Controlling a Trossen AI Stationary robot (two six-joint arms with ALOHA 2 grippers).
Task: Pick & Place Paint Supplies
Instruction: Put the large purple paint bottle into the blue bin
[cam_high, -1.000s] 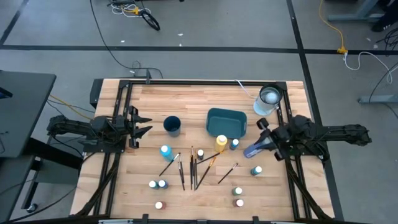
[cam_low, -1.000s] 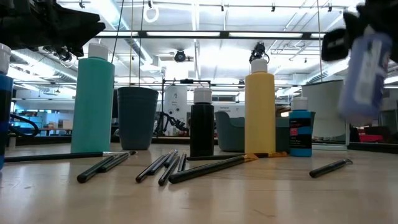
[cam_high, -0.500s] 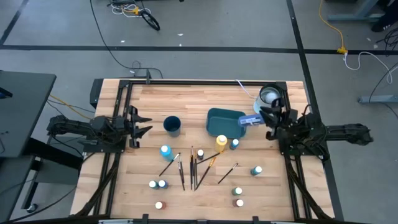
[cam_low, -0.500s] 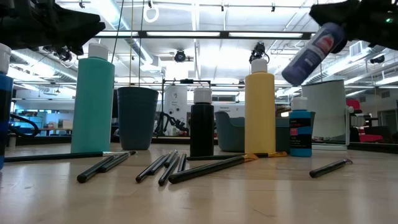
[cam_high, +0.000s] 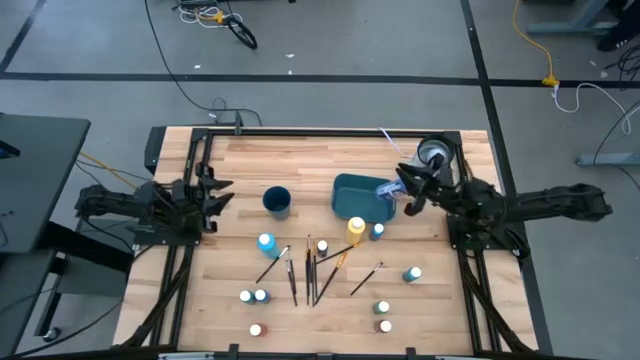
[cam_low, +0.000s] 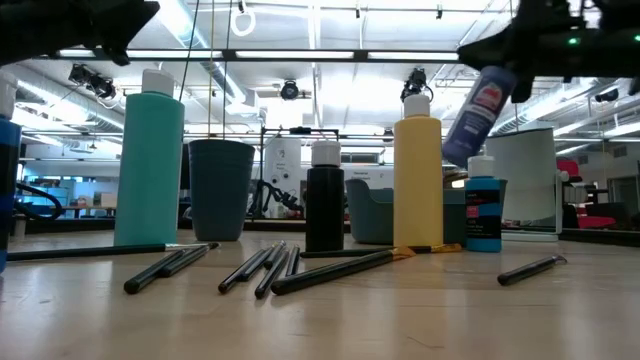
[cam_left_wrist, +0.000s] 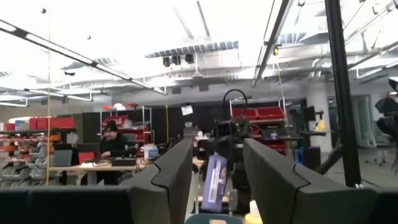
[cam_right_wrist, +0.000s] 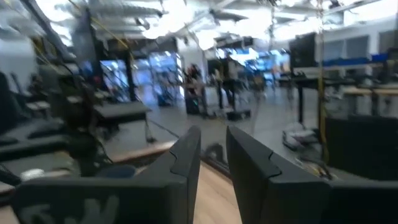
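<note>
My right gripper (cam_high: 402, 190) is shut on a blue-violet paint bottle (cam_high: 386, 190) with a red and white label. It holds the bottle in the air over the right rim of the teal bin (cam_high: 355, 195). In the low view the bottle (cam_low: 476, 112) slants below the gripper (cam_low: 503, 68). Other white-capped bottles stand on their bases on the table: yellow (cam_high: 356, 229), blue (cam_high: 266, 242), teal (cam_high: 412, 273). Dark paintbrushes (cam_high: 312, 265) lie flat among them. My left gripper (cam_high: 222, 194) waits open at the table's left, touching nothing. My right gripper holds the bottle by its upper end (cam_low: 494, 78), where the dark fingers hide the cap. The fingers reach in from the table's right. The bottle is lifted clear and tilted, its lower end (cam_low: 456, 152) toward the table's left. My right wrist view does not show the contact.
A dark blue cup (cam_high: 277, 201) stands left of the bin. A white container (cam_high: 433, 155) stands at the far right, close behind my right gripper. More small bottles (cam_high: 384, 316) stand near the front edge. Black frame rails run along both sides.
My right gripper has carried the bottle up, toward the far edge and toward the left, from beside the bin to over its right rim. Its wrist has turned, so the bottle has gone from hanging upright to slanting. My left gripper has risen a little and tipped up.
</note>
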